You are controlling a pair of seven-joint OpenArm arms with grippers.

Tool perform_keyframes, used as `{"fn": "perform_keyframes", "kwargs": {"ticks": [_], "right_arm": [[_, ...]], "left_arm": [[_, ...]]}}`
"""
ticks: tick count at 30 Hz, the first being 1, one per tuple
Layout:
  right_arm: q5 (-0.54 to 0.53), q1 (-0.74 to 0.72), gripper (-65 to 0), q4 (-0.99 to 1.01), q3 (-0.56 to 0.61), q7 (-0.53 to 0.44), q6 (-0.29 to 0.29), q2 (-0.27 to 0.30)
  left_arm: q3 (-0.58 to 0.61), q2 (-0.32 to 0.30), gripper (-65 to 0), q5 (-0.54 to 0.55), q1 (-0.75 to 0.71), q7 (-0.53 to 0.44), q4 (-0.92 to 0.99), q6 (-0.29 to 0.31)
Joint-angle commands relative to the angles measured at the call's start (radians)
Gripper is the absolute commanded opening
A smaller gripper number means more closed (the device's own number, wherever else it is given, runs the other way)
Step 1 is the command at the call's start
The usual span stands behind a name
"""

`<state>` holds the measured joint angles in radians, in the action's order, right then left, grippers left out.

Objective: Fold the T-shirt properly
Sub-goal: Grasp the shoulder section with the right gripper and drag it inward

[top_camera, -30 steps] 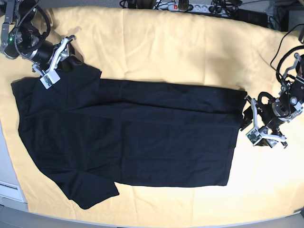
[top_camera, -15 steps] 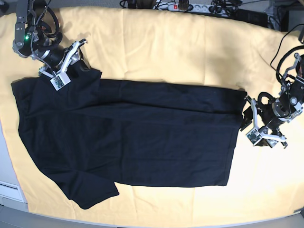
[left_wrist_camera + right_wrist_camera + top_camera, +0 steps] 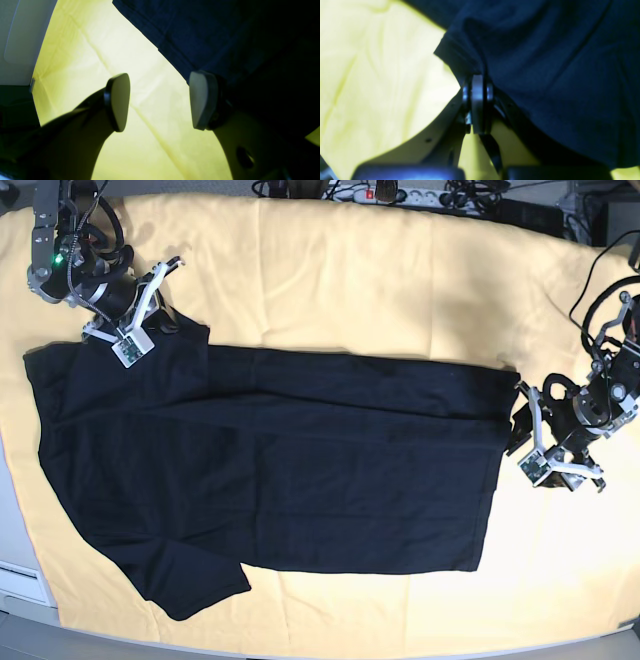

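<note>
The black T-shirt (image 3: 270, 460) lies on the pale yellow cloth (image 3: 350, 280) with its far side folded in over the body, both sleeves to the left and the hem to the right. At the upper sleeve's far edge my right gripper (image 3: 165, 317) is shut on the T-shirt. The right wrist view shows its fingers (image 3: 478, 100) pressed together with a fold of the dark T-shirt (image 3: 545, 62) pinched at their tips. My left gripper (image 3: 517, 425) stands open at the hem's far right corner. In the left wrist view one of its pads (image 3: 120, 100) is over yellow cloth, and the other pad (image 3: 202, 100) is at the T-shirt (image 3: 200, 30) hem edge.
A power strip (image 3: 390, 194) and cables lie beyond the cloth's far edge. Black cables (image 3: 590, 290) loop near the left arm at the right side. The table's front edge (image 3: 330, 654) runs along the bottom, and a white panel (image 3: 25, 37) shows past the cloth.
The right gripper has gone from open to shut, pinching the sleeve's far edge. The sleeve fabric has bunched slightly there. The left arm has not moved.
</note>
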<state>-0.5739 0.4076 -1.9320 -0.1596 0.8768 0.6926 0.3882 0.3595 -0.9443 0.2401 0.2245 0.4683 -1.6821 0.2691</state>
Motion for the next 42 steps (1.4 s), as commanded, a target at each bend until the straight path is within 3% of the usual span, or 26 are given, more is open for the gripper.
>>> {"fn": "perform_keyframes", "kwargs": {"ticks": [1, 5, 10, 22, 31, 42], "right_arm": [[-0.014, -0.003, -65.0, -0.041, -0.005, -0.021, 0.005, 0.014], [0.060, -0.004, -65.0, -0.133, -0.005, -0.037, -0.041, 0.015], [0.135, -0.033, -65.0, -0.161, -0.005, -0.137, -0.074, 0.043], [0.066, -0.231, -65.0, -0.115, -0.003, -0.153, -0.081, 0.072], [-0.037, -0.412, -65.0, 0.089, 0.005, -0.158, -0.018, 0.075], [0.036, -0.646, -65.0, 0.288, 0.249, -0.159, -0.019, 0.075]], "left_arm": [[-0.014, -0.020, -27.5, 0.005, 0.020, -0.018, -0.011, -0.012], [-0.014, -0.020, -27.5, 0.005, 0.020, -0.018, -0.011, -0.012], [-0.014, -0.020, -27.5, 0.005, 0.020, -0.018, -0.011, -0.012], [-0.014, -0.020, -27.5, 0.005, 0.019, -0.018, -0.011, -0.011], [-0.014, -0.020, -27.5, 0.005, 0.019, -0.018, -0.011, -0.011], [-0.014, -0.020, -27.5, 0.005, 0.019, -0.018, -0.011, 0.000]]}}
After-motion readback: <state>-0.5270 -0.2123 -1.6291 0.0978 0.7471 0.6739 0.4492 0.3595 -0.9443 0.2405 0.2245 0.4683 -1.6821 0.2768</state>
